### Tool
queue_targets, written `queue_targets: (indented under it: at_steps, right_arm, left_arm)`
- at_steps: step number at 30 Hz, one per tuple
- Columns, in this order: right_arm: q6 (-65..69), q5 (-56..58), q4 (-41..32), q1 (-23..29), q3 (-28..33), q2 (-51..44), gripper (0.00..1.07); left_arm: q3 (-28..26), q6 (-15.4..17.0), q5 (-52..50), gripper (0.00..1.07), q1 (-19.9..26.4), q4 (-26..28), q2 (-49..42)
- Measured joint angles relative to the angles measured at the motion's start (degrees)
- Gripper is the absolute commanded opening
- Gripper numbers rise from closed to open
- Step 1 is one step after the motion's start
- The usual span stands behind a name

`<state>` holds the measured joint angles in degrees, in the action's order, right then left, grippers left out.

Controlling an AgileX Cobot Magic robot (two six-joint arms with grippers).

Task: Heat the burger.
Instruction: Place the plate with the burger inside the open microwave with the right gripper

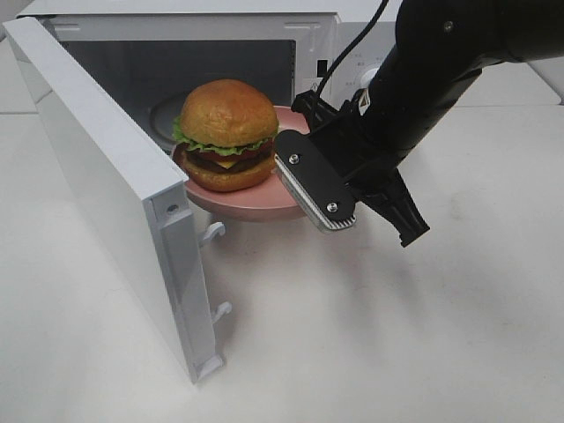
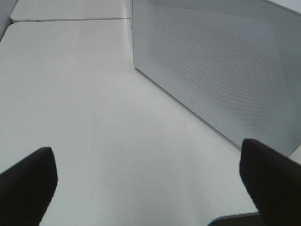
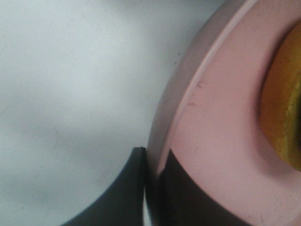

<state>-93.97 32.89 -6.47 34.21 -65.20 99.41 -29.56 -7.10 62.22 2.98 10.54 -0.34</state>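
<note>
Hanging wide open and empty over the table (image 2: 94, 117), my left gripper (image 2: 149, 176) waits outside the door (image 2: 225, 61), off at 9 o'clock from the work. I judge that keeps it clear of the loading path. The door stands fully open, its free edge nearest the camera.

My right gripper (image 1: 304, 189) is clamped on the plate (image 1: 264, 204) at its rim, at 4 o'clock from the burger (image 1: 227, 134). Gripping the rim, not the food, spares the bun and keeps the load level. The burger sits upright mid-plate, at the microwave (image 1: 220, 18) mouth, the plate's near half overhanging the table.

Beyond, at 12 o'clock, the turntable (image 1: 161, 115) waits. The next move calls for a level push inward, keeping the plate's 9 o'clock edge off the door.
</note>
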Motion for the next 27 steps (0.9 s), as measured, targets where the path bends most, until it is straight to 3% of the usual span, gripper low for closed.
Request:
queue_targets:
  at_steps: [23,27]
  right_arm:
    - [0.46,0.86,-1.15,2.06,-10.66,8.02,0.00]
    - [0.74,0.29,-0.86,2.23,-12.26,9.45,0.00]
  left_arm:
    - [0.00,0.06,0.00,0.98,0.00,-0.11,0.00]
    - [0.00,1.32,0.00,0.98,0.00,-0.92,0.00]
